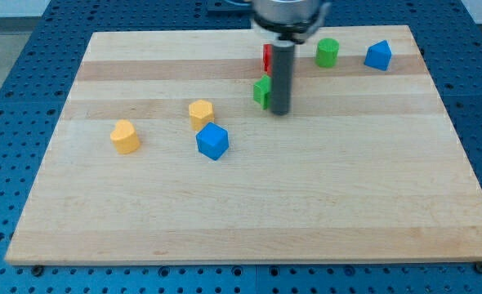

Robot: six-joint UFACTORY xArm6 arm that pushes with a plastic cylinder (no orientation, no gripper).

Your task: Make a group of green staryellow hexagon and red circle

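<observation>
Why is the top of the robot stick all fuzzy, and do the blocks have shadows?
In the camera view, the rod's upper housing at the view's top edge is blurred, and so is my tip beside the green block. Lighting is soft and even: the blue cube and yellow hexagon cast only faint shadows, with no glare on the board.

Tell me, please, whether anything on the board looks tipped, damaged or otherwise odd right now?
Nothing stands out. All blocks sit flat on the wooden board. My tip rests beside a green block, partly hiding it and a red block behind the rod. The yellow hexagon sits against the blue cube, left of the view's centre.
</observation>
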